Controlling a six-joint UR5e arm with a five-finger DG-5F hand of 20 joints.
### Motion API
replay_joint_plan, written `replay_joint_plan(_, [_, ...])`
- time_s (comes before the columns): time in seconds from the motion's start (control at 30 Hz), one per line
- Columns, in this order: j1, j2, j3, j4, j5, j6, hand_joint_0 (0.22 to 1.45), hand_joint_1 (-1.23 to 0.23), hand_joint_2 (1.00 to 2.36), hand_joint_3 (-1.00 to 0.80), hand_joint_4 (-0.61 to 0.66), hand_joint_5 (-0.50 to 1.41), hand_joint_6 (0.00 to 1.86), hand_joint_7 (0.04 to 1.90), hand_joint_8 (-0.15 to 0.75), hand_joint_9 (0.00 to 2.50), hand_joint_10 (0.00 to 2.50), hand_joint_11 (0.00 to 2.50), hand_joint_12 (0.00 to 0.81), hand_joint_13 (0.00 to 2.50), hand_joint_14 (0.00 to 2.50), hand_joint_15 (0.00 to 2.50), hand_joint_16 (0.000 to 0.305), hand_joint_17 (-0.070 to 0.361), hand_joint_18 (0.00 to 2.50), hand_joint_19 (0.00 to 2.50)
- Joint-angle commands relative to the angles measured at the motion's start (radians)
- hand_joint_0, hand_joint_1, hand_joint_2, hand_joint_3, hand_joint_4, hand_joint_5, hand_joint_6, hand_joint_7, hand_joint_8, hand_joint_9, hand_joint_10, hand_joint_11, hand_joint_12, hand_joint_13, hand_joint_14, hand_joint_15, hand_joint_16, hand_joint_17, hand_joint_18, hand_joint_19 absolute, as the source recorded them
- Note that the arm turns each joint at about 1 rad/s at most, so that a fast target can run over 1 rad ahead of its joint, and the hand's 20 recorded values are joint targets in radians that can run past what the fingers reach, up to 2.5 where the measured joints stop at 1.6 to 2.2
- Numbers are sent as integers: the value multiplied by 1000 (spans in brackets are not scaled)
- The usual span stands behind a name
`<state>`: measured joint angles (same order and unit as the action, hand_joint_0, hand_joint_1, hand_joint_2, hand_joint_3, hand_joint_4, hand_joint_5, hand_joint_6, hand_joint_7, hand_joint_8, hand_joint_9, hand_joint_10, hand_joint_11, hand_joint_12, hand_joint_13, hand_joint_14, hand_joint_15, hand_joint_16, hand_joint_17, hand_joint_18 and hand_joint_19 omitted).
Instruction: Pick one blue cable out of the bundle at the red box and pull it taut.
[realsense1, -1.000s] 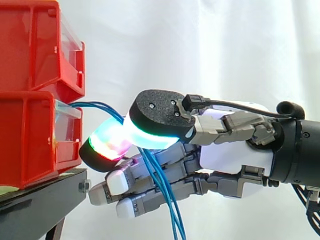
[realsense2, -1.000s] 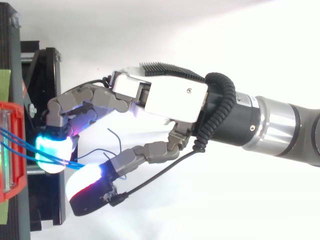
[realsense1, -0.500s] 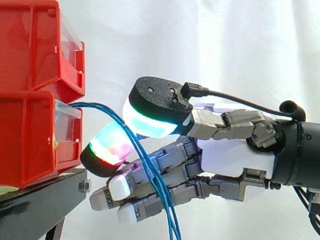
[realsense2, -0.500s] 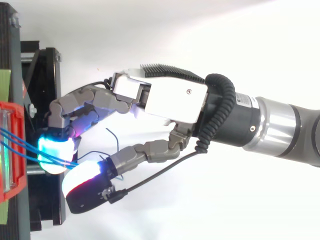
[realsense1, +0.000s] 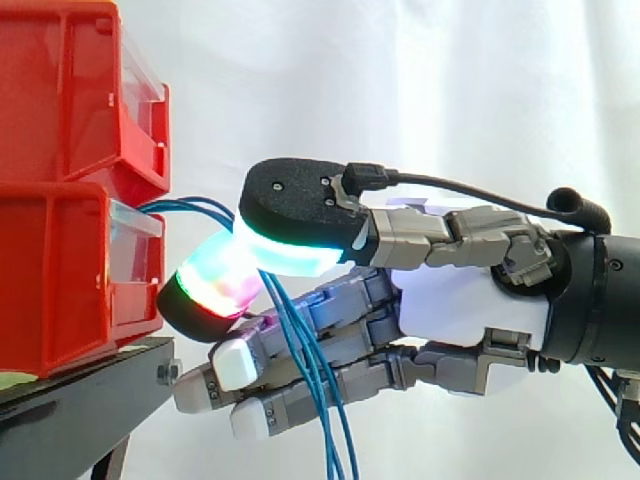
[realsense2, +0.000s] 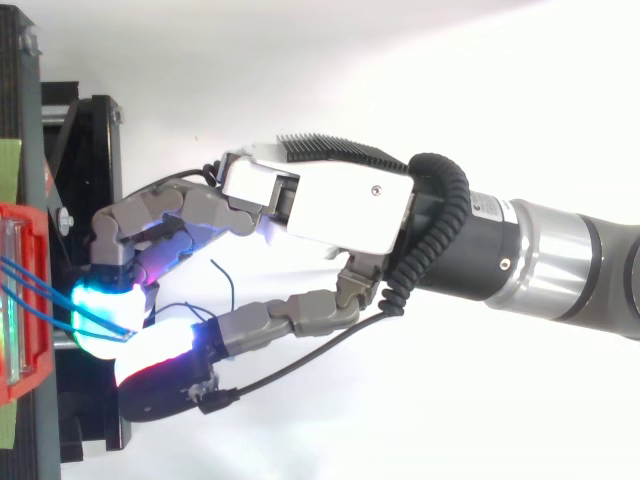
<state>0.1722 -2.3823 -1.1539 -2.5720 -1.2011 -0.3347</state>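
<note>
While white curtain backs side view, stacked red bins (realsense1: 60, 270) sit on black stand (realsense1: 80, 400). Blue cables (realsense1: 195, 206) leave lower bin, pass between glowing pads (realsense1: 215, 285), hang down past fingers. Thumb and finger of hand (realsense1: 460, 300) pinch them; half second ago pads stood apart.

Top view: hand (realsense2: 330, 205) at bin front edge, pads touching over cables (realsense2: 40, 306). Open white space right of stand.
</note>
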Motion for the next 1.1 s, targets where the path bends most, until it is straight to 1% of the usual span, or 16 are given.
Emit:
replay_joint_plan(0.0, [1,0,2,-4,0,6,600,-857,1022,-137,102,-163,851,1087,364,813,16,674,426,568,5,164,56,125,650,297])
replay_joint_plan(0.13, [6,9,2,-31,3,40,615,-905,1020,-165,98,-180,865,1063,353,768,14,656,424,554,6,150,56,125,643,278])
replay_joint_plan(0.17, [6,12,0,-34,5,45,625,-932,1020,-176,116,-186,866,1062,352,761,16,667,424,551,5,159,56,125,643,277])
replay_joint_plan(0.23, [7,15,2,-53,11,52,633,-937,1021,-191,118,-187,867,1047,353,756,13,662,425,550,4,148,56,125,643,271])
replay_joint_plan(0.37, [10,20,2,-83,17,54,665,-960,1018,-233,97,-191,866,1034,348,751,13,662,423,547,4,141,56,125,648,255])
replay_joint_plan(0.4, [13,18,2,-86,17,54,671,-962,1018,-242,96,-192,866,1032,349,749,15,657,423,547,4,140,56,125,648,255])
replay_joint_plan(0.5, [15,18,2,-99,17,62,693,-968,1017,-262,97,-198,867,1022,345,741,15,649,421,548,4,130,56,125,652,252])
replay_joint_plan(0.6, [15,18,0,-100,17,74,716,-969,1014,-312,126,-206,866,1006,337,713,15,650,422,547,5,134,56,125,657,237])
replay_joint_plan(0.73, [15,20,2,-111,17,94,730,-991,1001,-483,138,-218,860,1004,331,667,15,644,417,526,4,128,56,126,660,226])
replay_joint_plan(0.8, [15,20,2,-114,17,100,714,-994,1000,-500,142,-219,861,988,330,662,15,646,417,525,4,131,56,126,659,234])
replay_joint_plan(0.87, [17,25,0,-117,17,103,639,-979,1000,-500,153,-218,857,969,330,658,15,649,417,523,4,141,56,126,656,244])
replay_joint_plan(0.9, [15,25,2,-117,17,103,630,-974,1000,-500,157,-218,855,967,332,659,15,659,418,522,4,137,56,126,654,256])
replay_joint_plan(1.03, [17,25,2,-117,17,103,531,-884,1000,-500,190,-194,833,963,362,701,13,660,435,533,5,160,59,133,664,280])
replay_joint_plan(1.07, [15,23,2,-117,17,103,529,-874,1000,-500,183,-186,824,988,362,711,12,650,435,536,5,162,59,134,664,292])
